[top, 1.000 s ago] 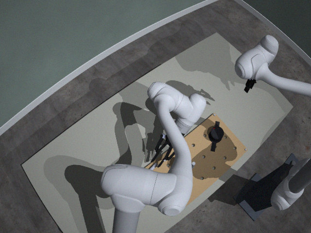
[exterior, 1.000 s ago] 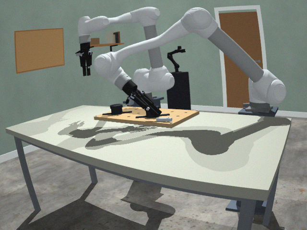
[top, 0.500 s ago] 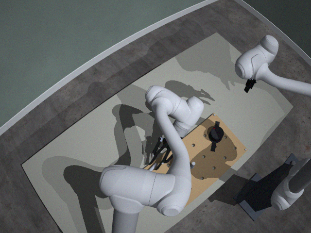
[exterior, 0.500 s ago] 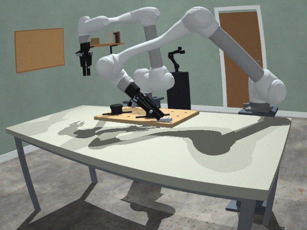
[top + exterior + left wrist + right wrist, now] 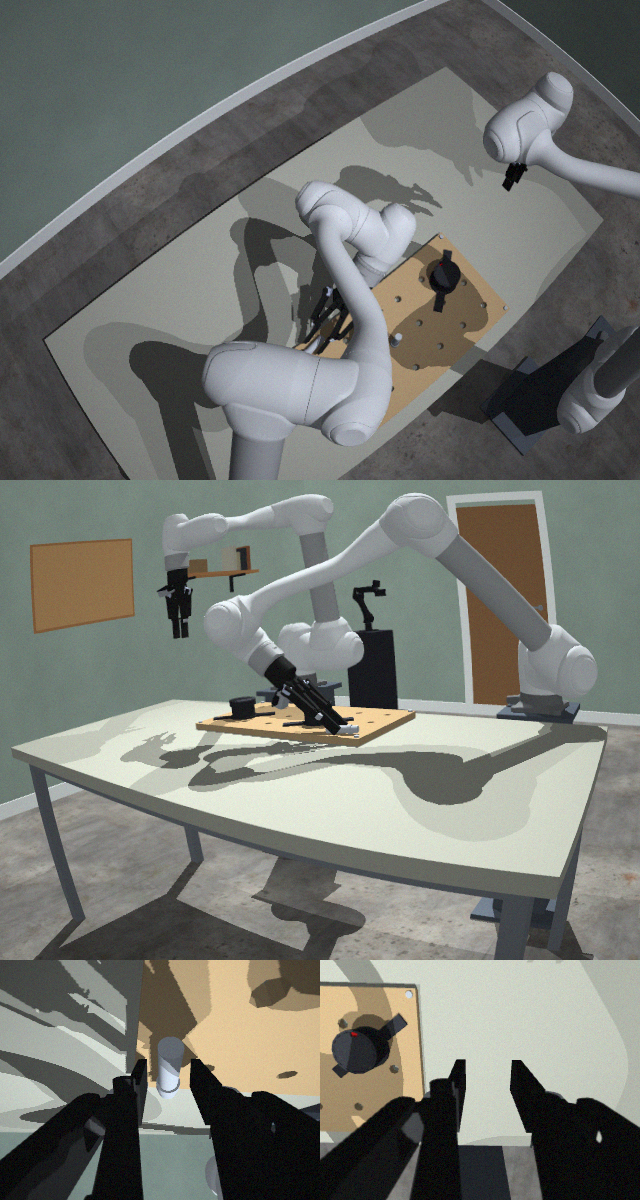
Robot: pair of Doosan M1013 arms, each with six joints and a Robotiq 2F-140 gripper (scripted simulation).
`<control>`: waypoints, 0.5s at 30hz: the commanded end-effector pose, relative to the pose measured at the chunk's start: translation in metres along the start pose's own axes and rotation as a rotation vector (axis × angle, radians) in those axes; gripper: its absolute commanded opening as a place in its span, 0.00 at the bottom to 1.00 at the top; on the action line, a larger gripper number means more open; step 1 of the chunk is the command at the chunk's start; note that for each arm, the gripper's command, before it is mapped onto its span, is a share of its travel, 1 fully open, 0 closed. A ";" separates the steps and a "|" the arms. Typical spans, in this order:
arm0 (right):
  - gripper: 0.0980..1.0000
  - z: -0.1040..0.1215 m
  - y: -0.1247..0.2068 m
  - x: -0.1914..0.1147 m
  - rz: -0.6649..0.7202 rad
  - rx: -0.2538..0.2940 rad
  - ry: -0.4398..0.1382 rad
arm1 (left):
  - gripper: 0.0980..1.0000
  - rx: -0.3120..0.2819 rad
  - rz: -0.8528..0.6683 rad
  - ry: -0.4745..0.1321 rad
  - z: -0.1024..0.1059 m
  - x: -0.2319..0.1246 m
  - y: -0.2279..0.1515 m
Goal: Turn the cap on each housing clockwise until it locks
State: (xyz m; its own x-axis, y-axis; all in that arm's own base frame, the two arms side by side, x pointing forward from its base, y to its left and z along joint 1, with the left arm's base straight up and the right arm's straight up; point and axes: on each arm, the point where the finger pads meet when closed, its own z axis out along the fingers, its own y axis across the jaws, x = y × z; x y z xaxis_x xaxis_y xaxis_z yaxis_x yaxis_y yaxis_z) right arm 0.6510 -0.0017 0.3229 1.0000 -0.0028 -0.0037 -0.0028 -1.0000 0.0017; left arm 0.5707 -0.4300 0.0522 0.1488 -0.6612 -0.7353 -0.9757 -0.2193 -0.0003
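In the exterior view, the right end effector (image 5: 509,183) (image 5: 180,636) (image 5: 488,1075) was farthest left, above and beyond the board (image 5: 480,289) (image 5: 382,718) (image 5: 230,1050) (image 5: 335,1120); its fingers stood rather narrow, with nothing between them. Next, at the board's left part, the first housing (image 5: 446,276) (image 5: 241,708) (image 5: 355,1050) stood upright, with a red mark (image 5: 440,264) (image 5: 354,1034) on its top. Whether its cap was locked, I could not tell. Nearer to the board's right part stood a second housing (image 5: 310,719), partly hidden by fingers. Then the left end effector (image 5: 313,347) (image 5: 336,730) (image 5: 168,1073), tilted, was low over the board's near edge, partly open and holding nothing. A pale cylinder (image 5: 312,345) (image 5: 349,729) (image 5: 170,1062) lay there, in line with the finger gap; its role was not clear.

The step in hand seemed to be a low approach. To do it well, the fingers needed equal room on both sides and a slow closing. For a cap, a centred grip and a level clockwise turn, without side push, would keep the housing upright.

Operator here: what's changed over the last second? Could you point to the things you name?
The left gripper (image 5: 312,347) (image 5: 336,726) (image 5: 168,1073) moved down toward the exterior camera, to the white cylinder (image 5: 312,345) (image 5: 352,729) (image 5: 170,1062). Nothing was gripped or released. The cylinder, the right gripper (image 5: 507,188) (image 5: 180,636) (image 5: 488,1075) and the uncovered black housing (image 5: 445,276) (image 5: 242,708) (image 5: 357,1051) stayed put.
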 end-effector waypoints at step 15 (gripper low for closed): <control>0.25 -0.001 0.000 0.000 0.000 0.000 0.001 | 0.00 0.001 -0.001 0.001 -0.002 -0.001 0.000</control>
State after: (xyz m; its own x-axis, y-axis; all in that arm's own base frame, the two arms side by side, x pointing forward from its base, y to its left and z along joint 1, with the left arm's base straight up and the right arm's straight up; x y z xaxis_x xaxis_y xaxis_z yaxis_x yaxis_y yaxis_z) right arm 0.6510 -0.0017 0.3229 1.0000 -0.0028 -0.0037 -0.0028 -1.0000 0.0017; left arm 0.5709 -0.4311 0.0533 0.1487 -0.6611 -0.7354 -0.9757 -0.2190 -0.0004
